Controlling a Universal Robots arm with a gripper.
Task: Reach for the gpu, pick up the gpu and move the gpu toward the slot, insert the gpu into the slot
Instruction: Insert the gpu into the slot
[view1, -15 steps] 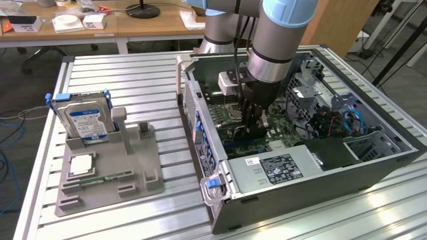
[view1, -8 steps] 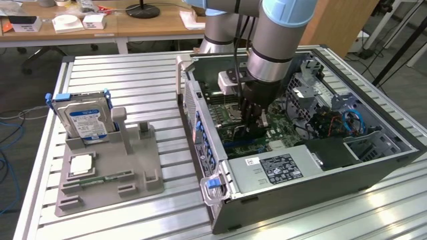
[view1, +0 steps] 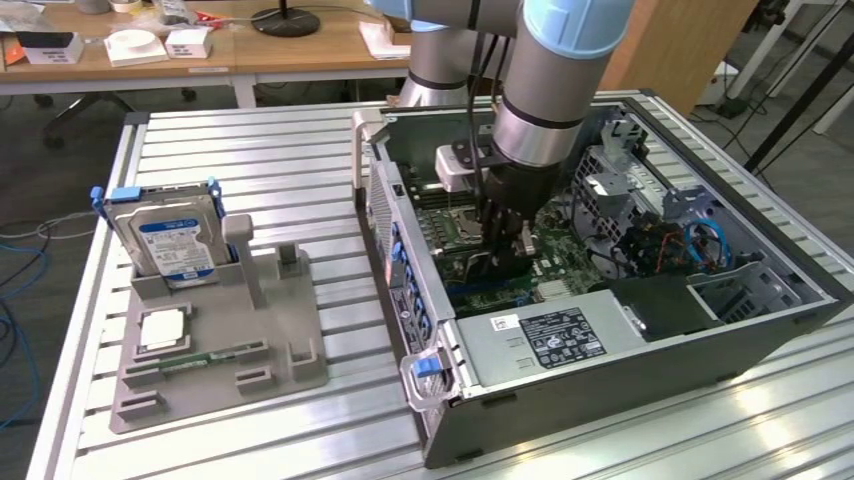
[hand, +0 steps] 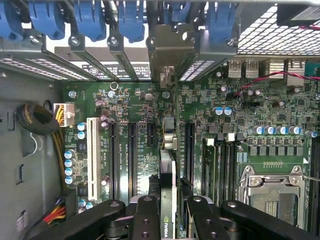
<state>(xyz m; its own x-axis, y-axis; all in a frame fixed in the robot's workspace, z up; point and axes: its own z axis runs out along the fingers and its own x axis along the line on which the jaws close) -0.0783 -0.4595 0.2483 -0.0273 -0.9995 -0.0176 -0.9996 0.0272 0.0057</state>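
While the gripper (view1: 505, 245) hangs inside the computer case (view1: 747, 330), it is clamped on the gpu (view1: 523, 243), just above the motherboard (view1: 561, 270).
Seen from the wrist, the gpu (hand: 167, 187) stands edge-on between the fingers (hand: 148, 217), its long axis parallel to the motherboard's (hand: 135, 100) expansion slots (hand: 132, 155).

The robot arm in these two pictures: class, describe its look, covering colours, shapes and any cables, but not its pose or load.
The arm is a thick grey metal cylinder with pale blue plastic caps at the joints. A black band rings its wrist end, and a small white box sits beside it. A thin black cable runs down alongside. The pincer is black, built from rounded linked bars with round pivot screws showing.
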